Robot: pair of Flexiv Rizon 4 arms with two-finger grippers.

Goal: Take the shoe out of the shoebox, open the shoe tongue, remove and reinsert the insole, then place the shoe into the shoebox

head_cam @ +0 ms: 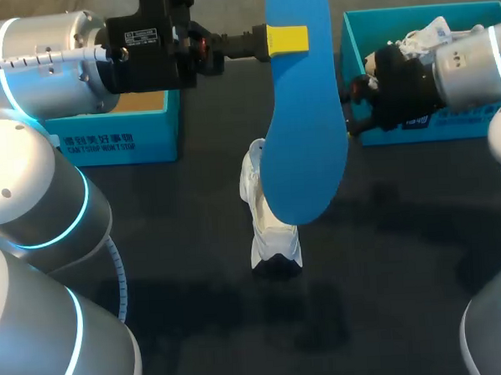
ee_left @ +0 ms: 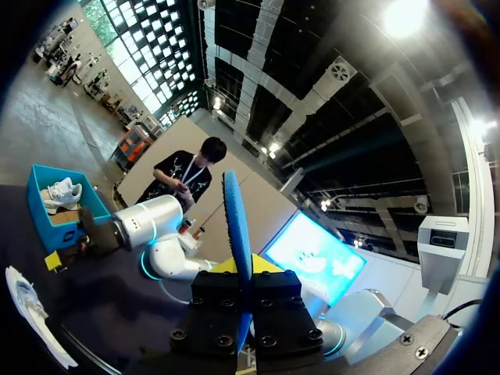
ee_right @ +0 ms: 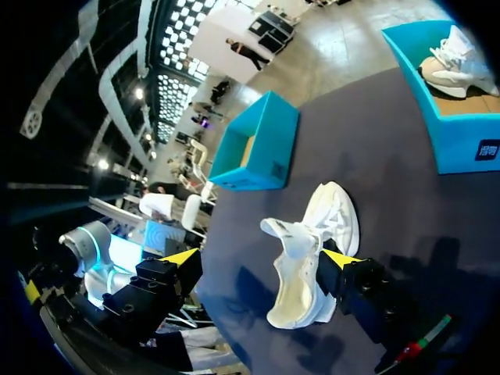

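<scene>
My left gripper (head_cam: 283, 40) is shut on a blue insole (head_cam: 302, 126), holding it by its upper part so that it hangs lengthwise above the table. In the left wrist view the insole (ee_left: 237, 226) stands edge-on between the fingers of the left gripper (ee_left: 246, 308). Under the insole's lower end a white shoe (head_cam: 268, 224) lies on the dark table. My right gripper (head_cam: 353, 106) hovers open beside the right shoebox (head_cam: 353, 64), apart from the insole. Seen past the right gripper (ee_right: 259, 258), the shoe (ee_right: 312, 258) lies ahead with its tongue pulled open.
A teal shoebox (head_cam: 126, 131) stands at the back left. The teal shoebox at the back right holds a second white shoe (head_cam: 427, 34). The left arm's big grey links (head_cam: 32, 190) fill the near left side of the table.
</scene>
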